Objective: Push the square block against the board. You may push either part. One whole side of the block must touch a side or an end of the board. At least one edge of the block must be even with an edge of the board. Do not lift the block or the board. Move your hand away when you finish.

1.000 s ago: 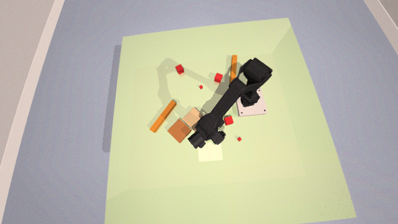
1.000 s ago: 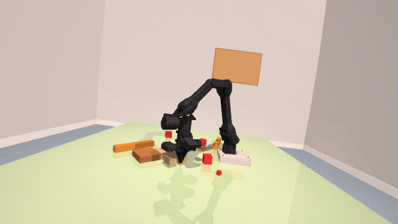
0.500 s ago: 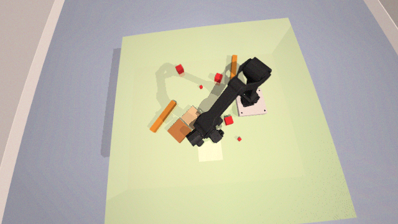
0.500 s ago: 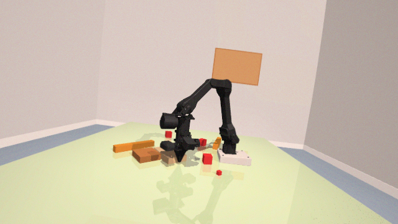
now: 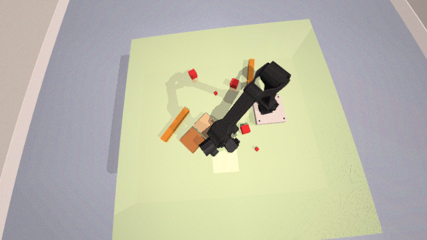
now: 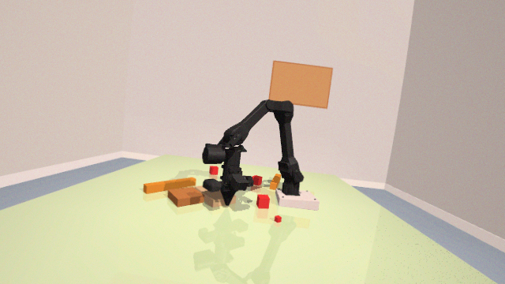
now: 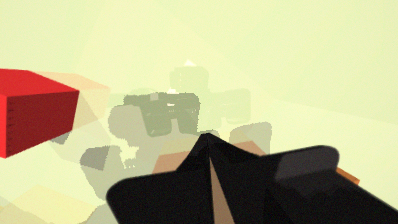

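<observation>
The brown square block lies flat. The lighter tan piece, seemingly the board, lies flat along its side; the arm hides its far part. Only a thin line shows between them, and their left corners look nearly even; I cannot tell whether they touch. My gripper is shut and empty, pointing down. Its tips are low, at the near side of the tan piece in the exterior view; contact is unclear. The arm hides the tips in the top view.
An orange bar lies beyond the two pieces, another orange bar near the arm. A red cube stands close to my gripper. Several other red cubes lie around. A pale reflection lies beside the hand.
</observation>
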`<state>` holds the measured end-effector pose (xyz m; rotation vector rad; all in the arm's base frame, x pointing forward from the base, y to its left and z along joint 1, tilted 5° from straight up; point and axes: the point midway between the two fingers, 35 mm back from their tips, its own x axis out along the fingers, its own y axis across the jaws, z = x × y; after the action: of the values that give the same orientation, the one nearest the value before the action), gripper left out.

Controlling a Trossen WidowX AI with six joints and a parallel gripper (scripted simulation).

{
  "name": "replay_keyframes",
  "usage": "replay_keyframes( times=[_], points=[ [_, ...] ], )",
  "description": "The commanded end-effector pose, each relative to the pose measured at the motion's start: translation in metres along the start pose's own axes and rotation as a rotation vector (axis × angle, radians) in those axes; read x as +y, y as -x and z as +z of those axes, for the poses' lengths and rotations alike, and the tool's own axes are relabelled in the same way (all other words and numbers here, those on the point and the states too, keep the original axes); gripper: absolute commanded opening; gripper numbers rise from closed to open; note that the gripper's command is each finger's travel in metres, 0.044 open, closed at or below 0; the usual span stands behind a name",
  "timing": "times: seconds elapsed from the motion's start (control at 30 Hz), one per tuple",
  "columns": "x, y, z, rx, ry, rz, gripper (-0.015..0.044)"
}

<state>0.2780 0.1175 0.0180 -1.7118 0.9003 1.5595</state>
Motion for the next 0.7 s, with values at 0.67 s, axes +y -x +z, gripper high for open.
replay_keyframes(
  times=[0.67],
  points=[
    [-0.001, 0.0, 0.04, -0.001, -0.003, 0.0, 0.0]
  ],
)
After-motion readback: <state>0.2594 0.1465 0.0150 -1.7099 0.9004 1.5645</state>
